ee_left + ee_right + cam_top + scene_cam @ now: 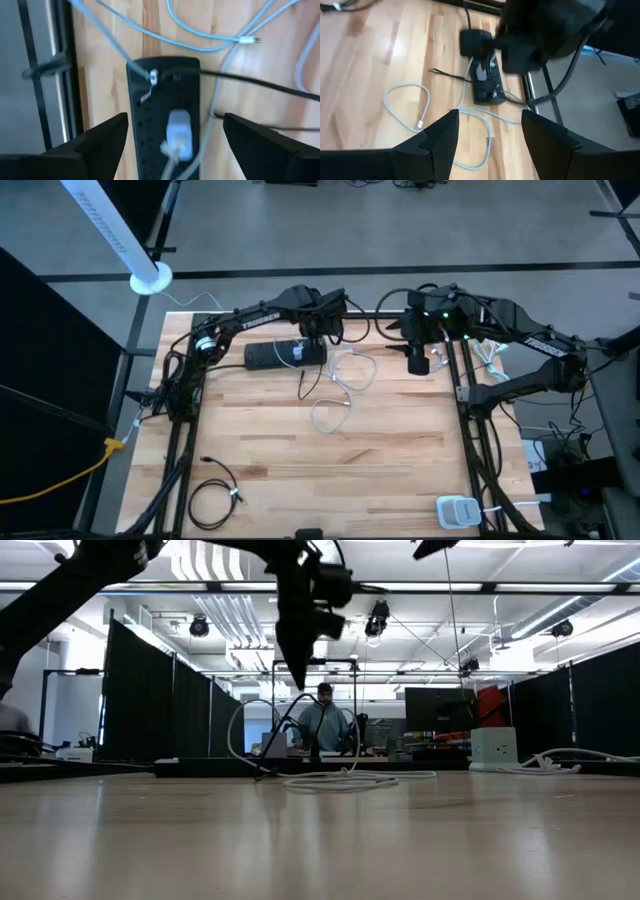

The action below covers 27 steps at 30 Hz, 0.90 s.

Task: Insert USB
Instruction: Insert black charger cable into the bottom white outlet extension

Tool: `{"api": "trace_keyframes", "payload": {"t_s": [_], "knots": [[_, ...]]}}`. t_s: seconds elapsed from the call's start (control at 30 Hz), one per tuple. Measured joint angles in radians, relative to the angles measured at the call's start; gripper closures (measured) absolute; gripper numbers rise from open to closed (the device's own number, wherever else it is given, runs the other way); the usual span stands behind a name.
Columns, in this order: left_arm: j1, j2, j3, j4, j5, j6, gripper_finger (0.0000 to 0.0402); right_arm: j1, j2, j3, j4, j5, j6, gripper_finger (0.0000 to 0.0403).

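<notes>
Directly above the power strip (285,354), whose long axis ran toward the right gripper (417,362), the left gripper (172,137) hung nearer with fingers spread and empty, the right likewise spread, while the white cable's (352,372) loose plug (248,40) lay beside the strip.

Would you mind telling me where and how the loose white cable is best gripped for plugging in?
Grip it just behind its free plug, from straight above; the white cable lies flat on the table, beside the power strip.
</notes>
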Motion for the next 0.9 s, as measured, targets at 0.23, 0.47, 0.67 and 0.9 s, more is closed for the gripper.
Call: {"api": "trace_keyframes", "payload": {"t_s": [0.23, 0.47, 0.67, 0.9], "knots": [[0.010, -0.030, 0.147, -0.156, 0.007, -0.080, 0.0087, -0.138, 0.061, -0.154, 0.228, -0.101, -0.111, 0.0204], [0.081, -0.159, 0.141, -0.015, 0.051, -0.003, 0.0088, -0.287, 0.164, -0.230, 0.320, -0.157, 0.052, 0.0210], [0.218, -0.239, 0.138, 0.126, 0.361, 0.048, 0.0088, -0.333, 0.213, -0.225, 0.420, -0.173, 0.160, 0.0232], [0.329, -0.312, 0.066, 0.098, 0.544, 0.055, 0.0088, -0.339, 0.240, -0.222, 0.531, -0.172, 0.101, 0.0249]]}}
